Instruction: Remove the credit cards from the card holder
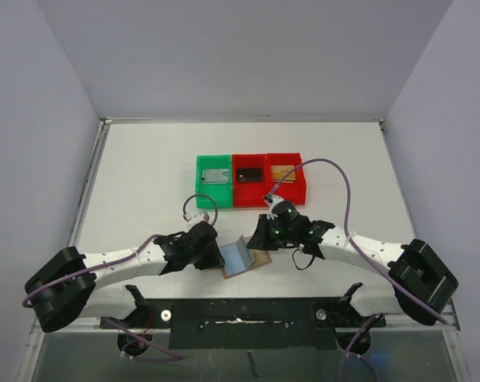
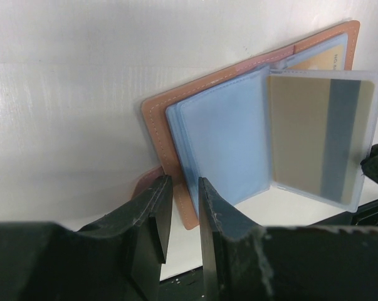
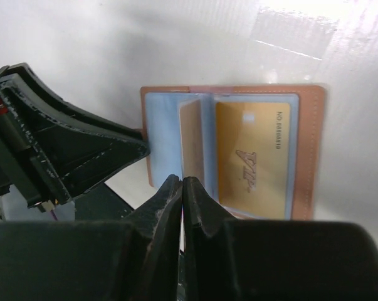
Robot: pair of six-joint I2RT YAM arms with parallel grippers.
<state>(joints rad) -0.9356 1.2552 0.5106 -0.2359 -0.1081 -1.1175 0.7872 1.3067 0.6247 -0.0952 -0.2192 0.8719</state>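
The brown card holder (image 1: 238, 259) lies open near the table's front edge, with its light-blue lining up. My left gripper (image 1: 218, 256) is shut on the holder's left cover edge (image 2: 170, 106), which sits between its jaws (image 2: 184, 188). A clear sleeve page with a gold credit card (image 2: 314, 135) stands upright in the middle. My right gripper (image 3: 182, 185) is shut on that page's near edge (image 3: 190, 141). I cannot tell whether it pinches the card itself or only the sleeve. Another gold card (image 3: 251, 157) lies in the right-hand sleeve.
Three bins stand in a row behind the arms. The green bin (image 1: 201, 185) holds a grey card, the middle red bin (image 1: 250, 193) a black card, and the right red bin (image 1: 302, 185) a gold card. Black mounting plate at the near edge.
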